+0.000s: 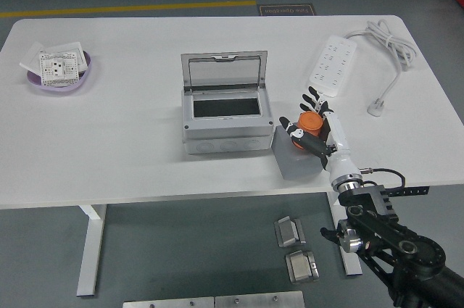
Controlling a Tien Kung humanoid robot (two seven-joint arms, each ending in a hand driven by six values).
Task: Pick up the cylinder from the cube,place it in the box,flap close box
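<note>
fingers of the right hand (313,125) are open around the small orange cylinder (310,122), not yet gripping it, atop the grey cube (293,157) near the white tabletop's (130,156) front edge. at the cube's nine o'clock, touching it, sits the open grey lidded box (225,114).

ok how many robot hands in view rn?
1. The right hand reaches in from the lower right, fingers spread open around the orange cylinder on the grey cube, just right of the open box. The left hand isn't visible.
</note>
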